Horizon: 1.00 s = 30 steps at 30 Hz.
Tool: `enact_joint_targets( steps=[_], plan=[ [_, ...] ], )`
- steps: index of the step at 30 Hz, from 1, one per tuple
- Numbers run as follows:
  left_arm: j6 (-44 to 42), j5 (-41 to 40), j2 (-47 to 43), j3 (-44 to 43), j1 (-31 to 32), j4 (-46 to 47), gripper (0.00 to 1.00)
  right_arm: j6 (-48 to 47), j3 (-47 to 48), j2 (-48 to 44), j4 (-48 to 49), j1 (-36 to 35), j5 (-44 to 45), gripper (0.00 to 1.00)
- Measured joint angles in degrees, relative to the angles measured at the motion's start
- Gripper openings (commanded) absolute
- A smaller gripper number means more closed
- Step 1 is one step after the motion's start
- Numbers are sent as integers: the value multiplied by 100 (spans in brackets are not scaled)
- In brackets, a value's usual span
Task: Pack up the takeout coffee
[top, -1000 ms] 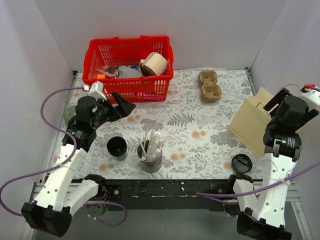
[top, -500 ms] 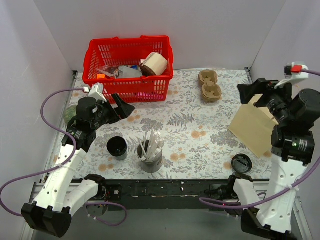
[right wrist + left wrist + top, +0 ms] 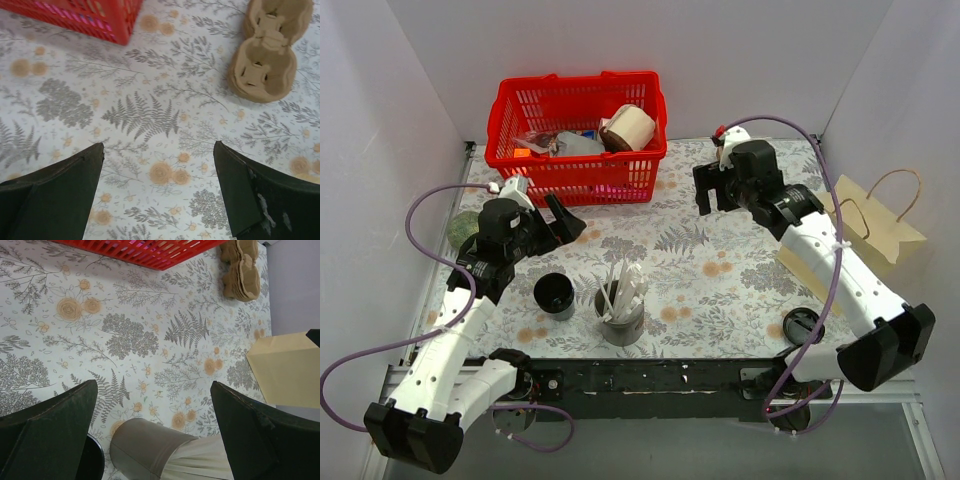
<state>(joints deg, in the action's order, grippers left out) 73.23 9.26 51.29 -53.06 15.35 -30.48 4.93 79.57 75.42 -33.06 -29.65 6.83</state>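
— Right tool [image 3: 713, 198]: what differed from a second before?
— Whole right arm had swung off the right edge, away from the paper bag [image 3: 882, 228], out to the far middle of the surface [image 3: 720, 270]. Tool hung above the bare floral pattern, between the corner of the red basket [image 3: 575, 165] and the cardboard cup carrier [image 3: 267, 52]. Fingers stood wide apart, nothing between them.
— Bag?
— Not shifted. It lay in the same place, against the wall, with a loop handle now showing.
— Left tool [image 3: 568, 218]?
— Barely moved. Fingers spread, gripping nothing, hovering in front of the basket. Grey cup of white sticks [image 3: 620, 322] sat just below it in the wrist view.
— Takeout coffee, relative to the tools?
— Could not tell; no view gave me a lidded cup. What showed was an open black cup [image 3: 554, 293] on the surface, nearer the arm bases than the left tool and just beside the grey cup. A loose black lid [image 3: 803, 325] lay at the near right edge, well apart from both tools. Neither was touched.
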Motion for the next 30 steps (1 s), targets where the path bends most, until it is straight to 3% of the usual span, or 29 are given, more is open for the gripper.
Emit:
enact_joint_targets(
  steps=[9, 18, 30],
  plan=[
    [7, -199, -264, 319, 0, -197, 98, -579, 98, 1357, 616, 201, 1279, 97],
    [22, -398, -269, 393, 0, -262, 98, -570, 555, 2664, 483, 1521, 745, 93],
    [1285, -2859, 304, 225, 9, -2118, 98, -531, 105, 2398, 673, 1388, -256, 93]
  ],
)
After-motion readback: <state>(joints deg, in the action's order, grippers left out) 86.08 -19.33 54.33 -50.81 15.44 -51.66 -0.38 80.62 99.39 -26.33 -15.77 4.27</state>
